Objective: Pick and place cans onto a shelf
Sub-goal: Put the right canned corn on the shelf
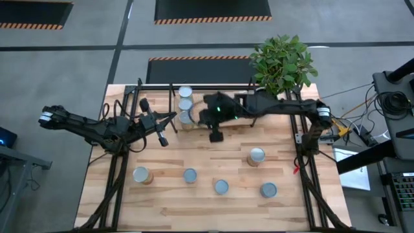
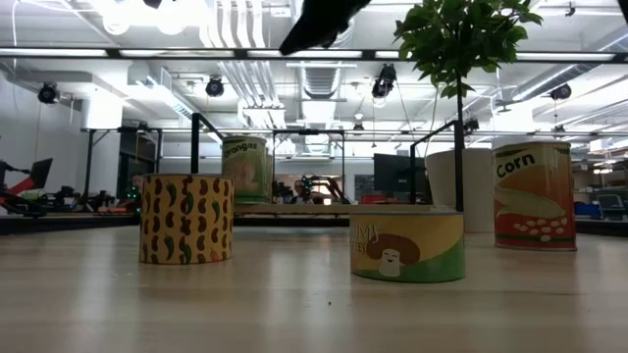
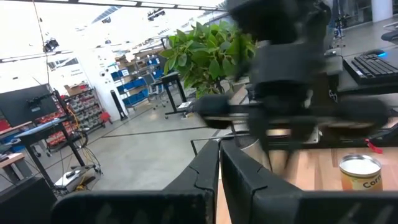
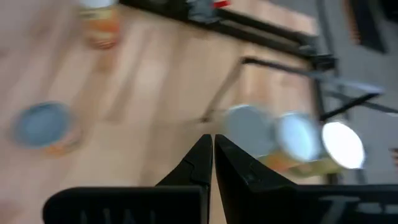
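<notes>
The right gripper (image 4: 213, 144) is pinched closed and empty near three blurry cans (image 4: 292, 140) on the shelf (image 1: 155, 107).

Motion-blurred cans (image 4: 292, 140) on the shelf (image 4: 273, 68) in the right wrist view, labels unreadable.

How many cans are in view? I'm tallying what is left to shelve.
8 cans: three on the shelf at; five on the table at. None seem hidden.
</notes>
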Robot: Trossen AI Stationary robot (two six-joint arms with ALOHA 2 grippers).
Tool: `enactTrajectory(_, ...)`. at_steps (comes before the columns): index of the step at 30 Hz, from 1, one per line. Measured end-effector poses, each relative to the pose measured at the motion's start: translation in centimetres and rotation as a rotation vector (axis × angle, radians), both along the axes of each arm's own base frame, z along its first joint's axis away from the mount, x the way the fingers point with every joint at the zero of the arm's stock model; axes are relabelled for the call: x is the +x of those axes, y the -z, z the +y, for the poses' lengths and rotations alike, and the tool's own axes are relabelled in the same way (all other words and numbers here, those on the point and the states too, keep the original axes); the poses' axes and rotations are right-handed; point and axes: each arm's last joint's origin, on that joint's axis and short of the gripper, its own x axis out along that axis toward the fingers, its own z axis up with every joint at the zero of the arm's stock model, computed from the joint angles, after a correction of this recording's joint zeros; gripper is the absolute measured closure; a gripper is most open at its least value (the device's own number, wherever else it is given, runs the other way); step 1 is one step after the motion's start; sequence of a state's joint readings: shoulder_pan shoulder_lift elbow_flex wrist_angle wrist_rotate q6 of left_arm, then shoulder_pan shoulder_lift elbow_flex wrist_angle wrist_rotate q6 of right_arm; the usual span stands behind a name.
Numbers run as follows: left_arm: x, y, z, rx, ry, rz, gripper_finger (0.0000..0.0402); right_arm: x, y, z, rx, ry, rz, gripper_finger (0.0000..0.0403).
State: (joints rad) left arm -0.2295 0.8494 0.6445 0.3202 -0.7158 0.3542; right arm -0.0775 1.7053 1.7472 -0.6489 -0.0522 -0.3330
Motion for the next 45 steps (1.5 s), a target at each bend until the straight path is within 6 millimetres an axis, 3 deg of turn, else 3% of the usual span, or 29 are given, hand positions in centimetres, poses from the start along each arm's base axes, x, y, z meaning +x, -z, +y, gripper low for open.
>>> enactTrajectory(8, 0.0, 0.0, 0.0, -0.014, 0.001, -0.009, 0.0402, -3.1, 0.7, 6.9, 0.109, -0.081, 0.108, 0.0394)
enactTrajectory(15, 0.0, 0.0, 0.0, -0.024, 0.003, -0.014, 0.0402, -7.3, 3.1, 9.9, 0.207, 0.012, 0.201, 0.0394)
enactTrajectory(25, 0.0, 0.0, 0.0, -0.028, 0.003, -0.016, 0.0402, -15.0, 7.3, 9.2, 0.273, 0.29, 0.264, 0.0394)
enactTrajectory(31, 0.0, 0.0, 0.0, -0.028, 0.003, -0.016, 0.0402, -18.8, 8.7, 8.7, 0.294, 0.327, 0.308, 0.0394)
enactTrajectory(40, 0.0, 0.0, 0.0, -0.028, 0.003, -0.016, 0.0402, -21.1, 9.3, 8.1, 0.284, 0.387, 0.346, 0.0387)
enactTrajectory(45, 0.0, 0.0, 0.0, -0.03, 0.003, -0.017, 0.0402, -21.1, 10.0, 8.0, 0.276, 0.402, 0.37, 0.0334)
